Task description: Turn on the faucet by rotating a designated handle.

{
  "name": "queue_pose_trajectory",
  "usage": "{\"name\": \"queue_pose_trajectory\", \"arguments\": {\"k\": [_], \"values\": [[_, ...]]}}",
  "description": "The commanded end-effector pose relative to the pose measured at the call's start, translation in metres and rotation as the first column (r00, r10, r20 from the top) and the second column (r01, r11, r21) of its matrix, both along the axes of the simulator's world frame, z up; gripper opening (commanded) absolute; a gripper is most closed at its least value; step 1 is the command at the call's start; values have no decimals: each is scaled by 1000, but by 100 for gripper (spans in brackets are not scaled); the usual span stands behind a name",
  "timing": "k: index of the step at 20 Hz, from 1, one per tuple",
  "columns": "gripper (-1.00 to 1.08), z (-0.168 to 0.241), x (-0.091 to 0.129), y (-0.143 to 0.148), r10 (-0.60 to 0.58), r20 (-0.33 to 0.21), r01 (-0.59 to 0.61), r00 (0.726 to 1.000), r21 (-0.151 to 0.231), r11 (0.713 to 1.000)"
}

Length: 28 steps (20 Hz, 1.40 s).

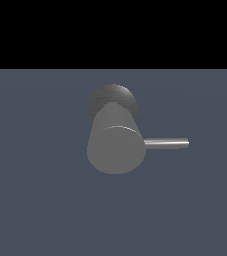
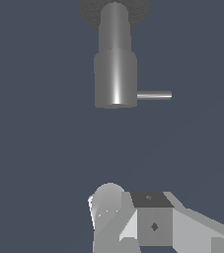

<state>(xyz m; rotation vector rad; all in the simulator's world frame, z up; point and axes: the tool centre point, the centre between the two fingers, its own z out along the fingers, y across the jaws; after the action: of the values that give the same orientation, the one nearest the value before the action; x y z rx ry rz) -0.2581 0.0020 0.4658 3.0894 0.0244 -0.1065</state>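
Note:
The faucet (image 1: 116, 145) is a thick matte grey cylinder that stands on a darker rounded base, with its flat round end towards the exterior view. The handle (image 1: 166, 144), a thin shiny rod, sticks out level from the cylinder towards the exterior view's right. The wrist view shows the faucet (image 2: 115, 74) and the handle (image 2: 154, 95) some way ahead. Pale blocky parts of my gripper (image 2: 153, 222) show at the frame's edge, well apart from the faucet and touching nothing. Its fingertips cannot be made out. The exterior view shows no gripper.
The faucet stands on a plain blue-grey floor (image 1: 35, 200) that reaches a black background at the back. Nothing else stands on it.

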Motion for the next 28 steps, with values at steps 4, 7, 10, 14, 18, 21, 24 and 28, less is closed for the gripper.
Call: {"name": "queue_pose_trajectory", "arguments": {"k": [4,7,10,14,18,21,24,28], "values": [[-100,1,0,0,-2,1,2,1000,0,1000],[-100,2,0,1,-7,6,7,1000,6,1000],[-100,5,1,2,-10,17,10,1000,25,1000],[-100,9,2,2,-9,43,6,999,71,997],[-100,16,5,2,-10,85,-3,996,146,989],[-100,25,8,1,-15,130,-15,991,222,975],[-100,36,11,-1,-28,186,-33,982,314,949],[-100,56,16,-8,-64,273,-69,960,452,889]]}}
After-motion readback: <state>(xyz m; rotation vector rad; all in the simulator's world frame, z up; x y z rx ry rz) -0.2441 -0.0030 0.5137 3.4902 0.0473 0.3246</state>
